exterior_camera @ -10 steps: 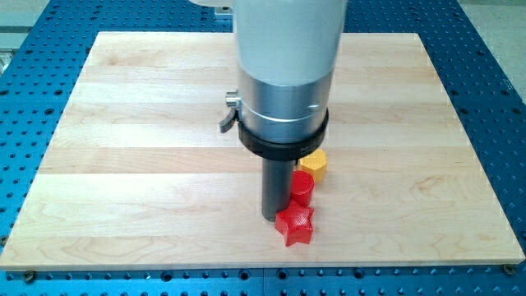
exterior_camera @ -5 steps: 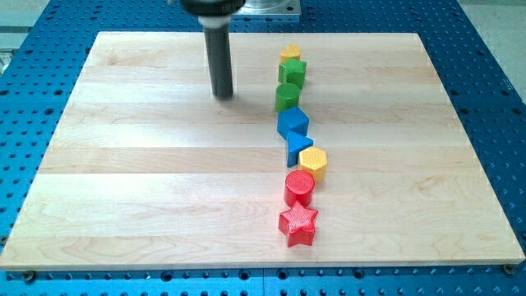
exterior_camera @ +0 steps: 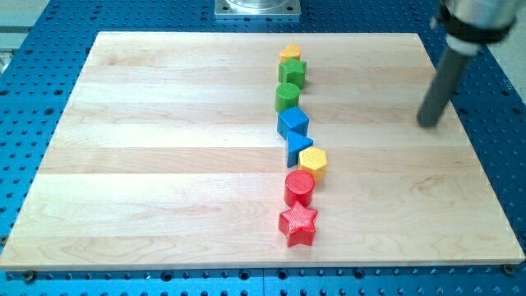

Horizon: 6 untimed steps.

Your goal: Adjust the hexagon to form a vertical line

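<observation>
The yellow hexagon [exterior_camera: 313, 162] sits in a column of blocks near the board's middle, shifted a little to the right of its neighbours. Above it are a blue triangle [exterior_camera: 297, 145] and a blue cube [exterior_camera: 292, 122]. Below it are a red cylinder [exterior_camera: 299, 187] and a red star [exterior_camera: 297, 224]. My tip [exterior_camera: 427, 124] rests on the board far to the right of the column, level with the blue cube, touching no block.
At the column's top are a green cylinder [exterior_camera: 287, 96], a green star-like block [exterior_camera: 292, 73] and a small yellow block [exterior_camera: 289, 54]. The wooden board [exterior_camera: 164, 164] lies on a blue perforated table [exterior_camera: 501, 123].
The rod moved from over the red blocks to the board's upper left, then across to the right side. The red star has shifted slightly to the right; the other blocks have not clearly moved.
</observation>
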{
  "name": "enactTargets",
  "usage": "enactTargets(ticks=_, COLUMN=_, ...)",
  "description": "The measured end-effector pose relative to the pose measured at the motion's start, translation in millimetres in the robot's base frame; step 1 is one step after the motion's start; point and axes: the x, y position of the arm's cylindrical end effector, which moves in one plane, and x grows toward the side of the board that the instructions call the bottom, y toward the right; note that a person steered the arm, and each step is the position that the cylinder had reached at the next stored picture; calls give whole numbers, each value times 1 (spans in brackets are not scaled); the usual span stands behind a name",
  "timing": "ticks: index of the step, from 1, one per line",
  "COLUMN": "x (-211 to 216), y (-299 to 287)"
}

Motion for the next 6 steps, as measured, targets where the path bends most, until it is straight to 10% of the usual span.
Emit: enactTargets(ticks=6, x=45, y=-124)
